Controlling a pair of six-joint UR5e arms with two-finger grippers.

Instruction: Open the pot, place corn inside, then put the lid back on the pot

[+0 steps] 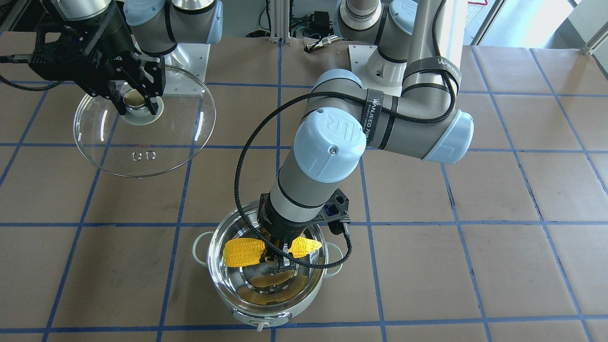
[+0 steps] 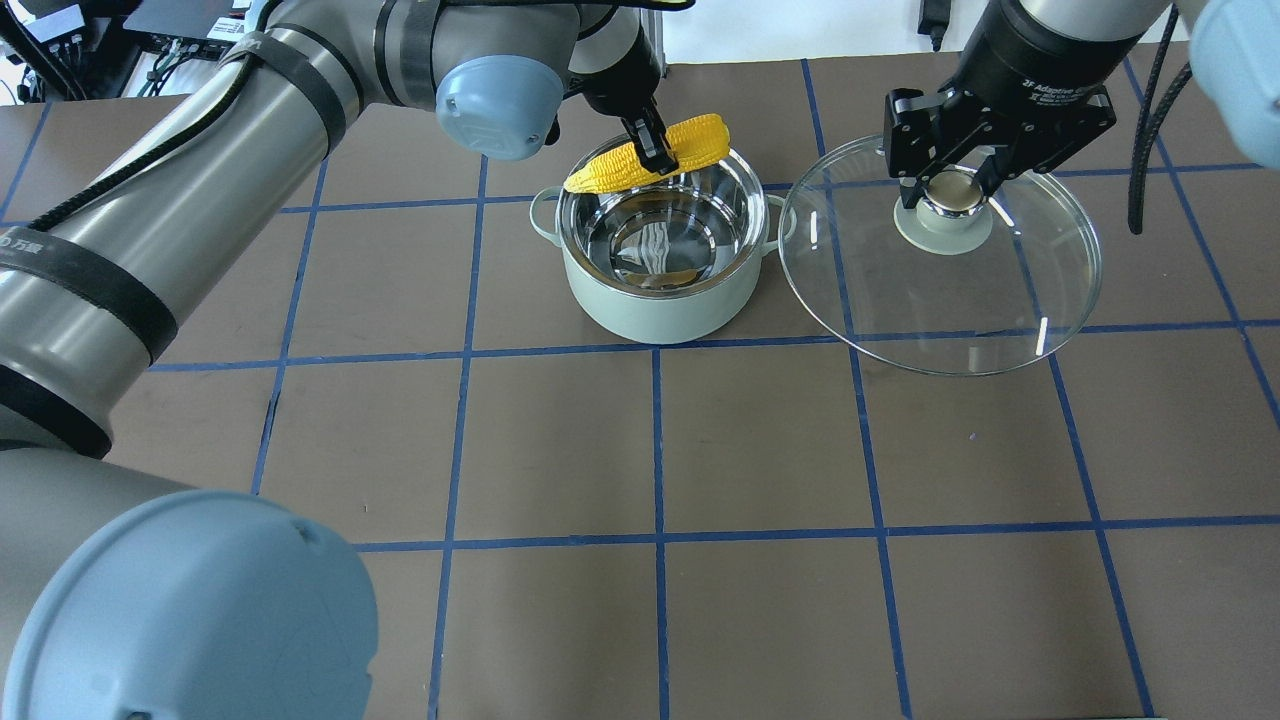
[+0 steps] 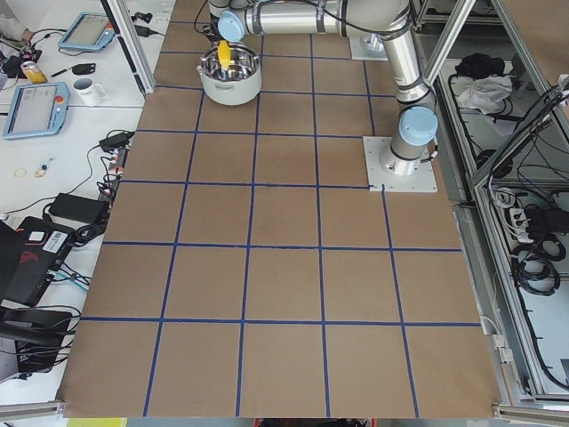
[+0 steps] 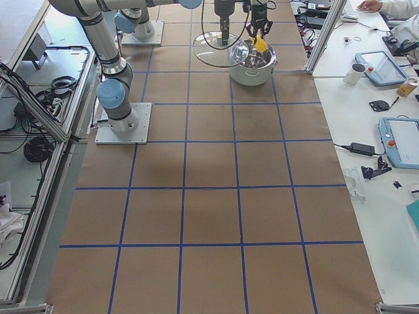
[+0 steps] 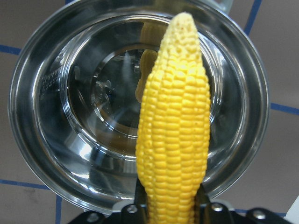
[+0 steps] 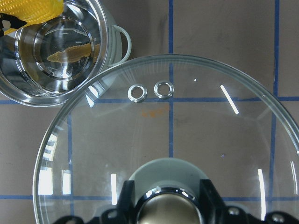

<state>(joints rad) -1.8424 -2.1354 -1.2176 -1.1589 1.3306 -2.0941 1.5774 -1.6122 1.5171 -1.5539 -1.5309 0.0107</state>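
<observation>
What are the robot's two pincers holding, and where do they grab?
The left pincer grips the corn near its middle; the right pincer holds the lid by its knob.

The left arm's grey wrist covers the middle of the bright yellow tapered corn cob [image 1: 242,252] in the front-facing view. Only the cob's two ends show there, and nearly all of the left gripper [image 1: 278,260] is hidden.

The left wrist camera cuts off the cob's thick end and the gripper's fingers [image 5: 140,210] at its bottom edge.

The right wrist camera crops the round clear glass lid [image 6: 187,121] at the right and bottom and halves its beige knob [image 6: 163,210]. It shows only the tops of the right gripper [image 6: 166,205] and only part of the round pale mint-green pot [image 6: 117,42].

From the cameras at the desk's two ends, the pot, cob and lid by the operators' edge are too small to make out any grip.
</observation>
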